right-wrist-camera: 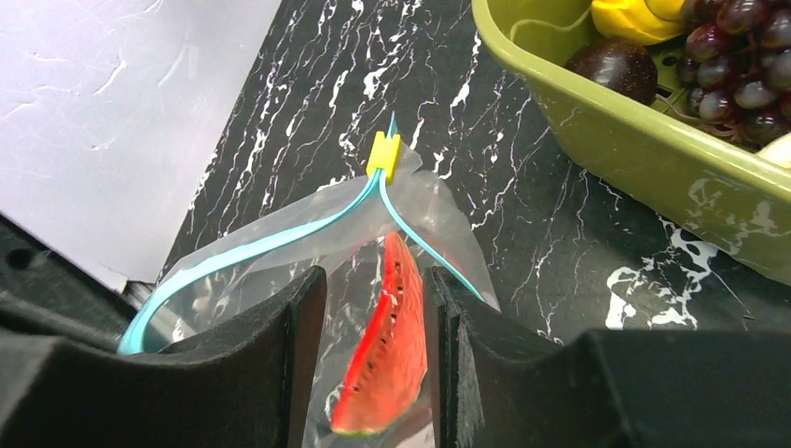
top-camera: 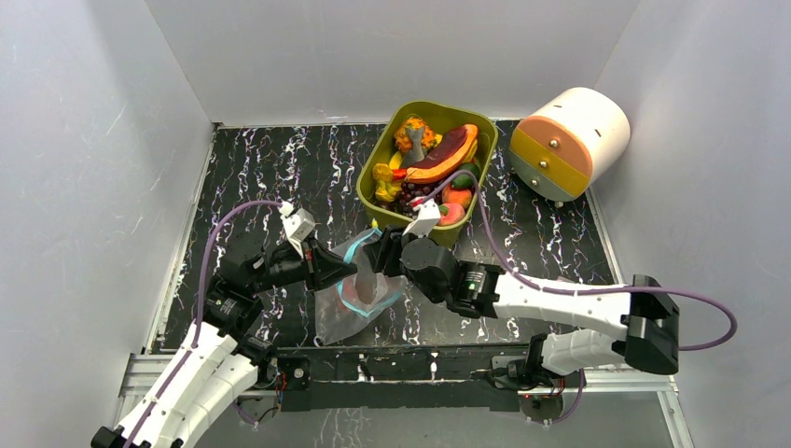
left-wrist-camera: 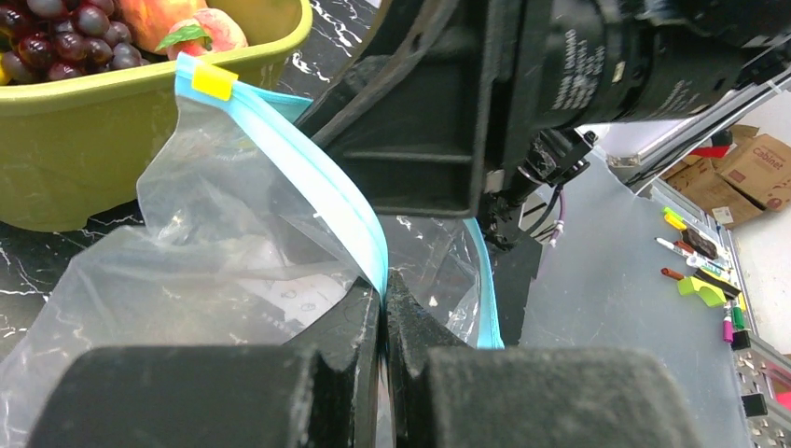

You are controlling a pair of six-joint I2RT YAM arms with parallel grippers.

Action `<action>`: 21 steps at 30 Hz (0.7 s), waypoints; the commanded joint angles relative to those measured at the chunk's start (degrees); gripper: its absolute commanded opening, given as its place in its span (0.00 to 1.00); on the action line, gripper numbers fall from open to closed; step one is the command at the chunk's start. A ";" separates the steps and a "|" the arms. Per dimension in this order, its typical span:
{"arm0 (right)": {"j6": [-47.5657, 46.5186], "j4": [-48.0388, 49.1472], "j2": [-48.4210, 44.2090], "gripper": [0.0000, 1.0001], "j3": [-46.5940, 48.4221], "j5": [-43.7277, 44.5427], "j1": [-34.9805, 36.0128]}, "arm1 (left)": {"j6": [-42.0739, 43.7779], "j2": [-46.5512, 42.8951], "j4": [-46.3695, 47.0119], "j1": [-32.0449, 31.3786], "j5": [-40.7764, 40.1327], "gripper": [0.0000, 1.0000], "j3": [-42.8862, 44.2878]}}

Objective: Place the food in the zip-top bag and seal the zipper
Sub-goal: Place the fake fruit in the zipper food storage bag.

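Glossy clear-plastic zip-top bag (left-wrist-camera: 215, 252) (crinkled)

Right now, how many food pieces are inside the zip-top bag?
1: the watermelon wedge, in the open mouth of the zip-top bag, between the right gripper's parted fingers. Other food sits in the olive tub. Arms hide part of the bag; more may be inside.

Perhaps "Cabinet", printed on a cardboard box (left-wrist-camera: 757, 166).

Bright, even light from above, soft shadows on the bench (top-camera: 280, 168); glare on the zip-top bag (left-wrist-camera: 187, 243); wrist views blur close up.
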 commanded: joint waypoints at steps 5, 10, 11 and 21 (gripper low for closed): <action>-6.36 -7.18 -11.15 0.46 1.23 -3.74 0.11 | 2.51 0.02 -1.35 0.19 -2.11 0.00 0.99; -13.34 -13.55 -14.76 0.49 4.97 -0.87 0.11 | 3.20 0.98 -2.74 0.22 -3.82 0.00 1.67; -14.64 -14.75 -14.96 0.49 5.78 0.40 0.07 | 3.29 1.09 -2.87 0.17 -3.98 0.00 1.75; -19.47 -21.44 -10.08 0.50 10.24 5.92 -7.24 | 6.10 -1.03 -6.50 0.16 -11.13 0.00 2.66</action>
